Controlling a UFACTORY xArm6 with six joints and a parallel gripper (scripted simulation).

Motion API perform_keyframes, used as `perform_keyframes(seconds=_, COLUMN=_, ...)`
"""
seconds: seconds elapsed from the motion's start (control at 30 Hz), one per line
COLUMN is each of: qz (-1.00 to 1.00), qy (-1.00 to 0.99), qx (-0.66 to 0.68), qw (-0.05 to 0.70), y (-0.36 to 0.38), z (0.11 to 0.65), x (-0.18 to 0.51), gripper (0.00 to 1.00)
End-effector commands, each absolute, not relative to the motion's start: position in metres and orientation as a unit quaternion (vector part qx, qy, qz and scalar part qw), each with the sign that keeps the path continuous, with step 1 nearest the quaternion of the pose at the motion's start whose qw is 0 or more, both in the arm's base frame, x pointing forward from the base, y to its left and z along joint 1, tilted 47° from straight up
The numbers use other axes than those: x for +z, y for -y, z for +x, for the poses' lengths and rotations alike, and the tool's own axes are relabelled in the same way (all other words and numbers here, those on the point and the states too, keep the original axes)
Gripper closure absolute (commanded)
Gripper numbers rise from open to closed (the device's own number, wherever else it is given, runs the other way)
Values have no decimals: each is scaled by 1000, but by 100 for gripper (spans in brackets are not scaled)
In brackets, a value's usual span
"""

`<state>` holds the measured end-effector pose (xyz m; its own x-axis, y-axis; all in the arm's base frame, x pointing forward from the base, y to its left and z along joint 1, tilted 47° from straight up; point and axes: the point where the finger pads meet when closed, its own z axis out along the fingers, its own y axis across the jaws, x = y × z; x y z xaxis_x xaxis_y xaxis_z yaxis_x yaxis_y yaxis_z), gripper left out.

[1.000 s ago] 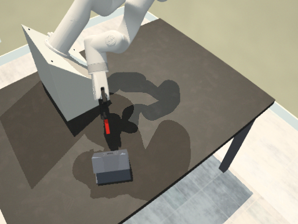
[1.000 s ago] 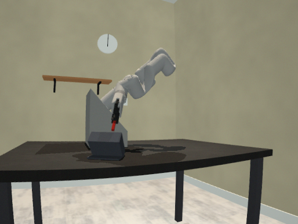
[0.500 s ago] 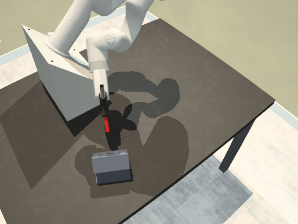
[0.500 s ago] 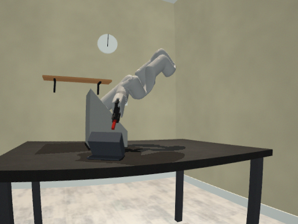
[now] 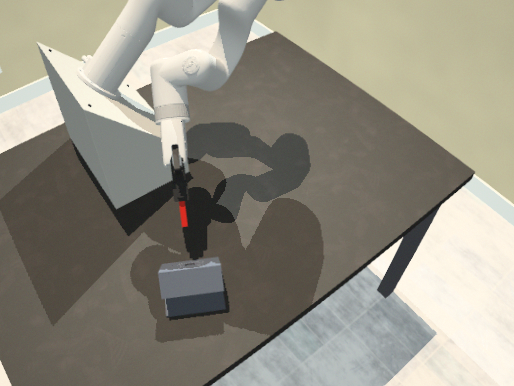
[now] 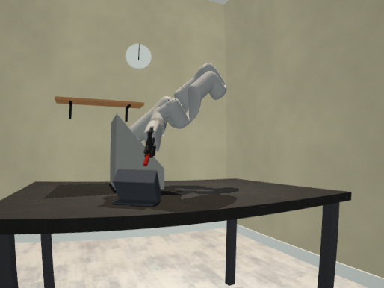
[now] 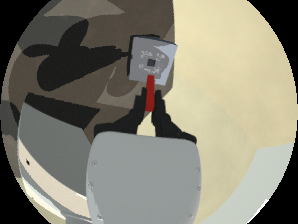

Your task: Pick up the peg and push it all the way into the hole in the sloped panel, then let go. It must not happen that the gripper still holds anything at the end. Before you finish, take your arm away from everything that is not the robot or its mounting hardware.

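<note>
arm (image 5: 125, 45): white, rounded links | pincer (image 5: 180, 192): black (slim fingers) | wrist: ribbed collar

We see the peg (image 5: 183, 215), a slim red rod, clamped at its upper end in the claw (image 5: 179, 192) and tilted, its free tip aimed down at the sloped panel (image 5: 190, 281). The panel is a grey wedge block on the desk (image 5: 350, 150); its dark square hole (image 7: 152, 62) lies just beyond the peg tip.

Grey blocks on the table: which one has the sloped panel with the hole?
The small dark grey block below the peg held in the gripper; the tall pale wedge carries the arm.
</note>
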<state>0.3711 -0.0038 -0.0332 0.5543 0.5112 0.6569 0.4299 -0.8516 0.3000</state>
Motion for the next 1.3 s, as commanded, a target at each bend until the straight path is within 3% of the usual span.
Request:
perform_keyframes(seconds=0.0, qz=880, qy=-267, qx=390, qw=53, y=4, z=376, x=-37, gripper=100)
perform_keyframes(seconds=1.27, qz=880, qy=-267, qx=390, qw=53, y=-2, z=409, x=-69, gripper=100)
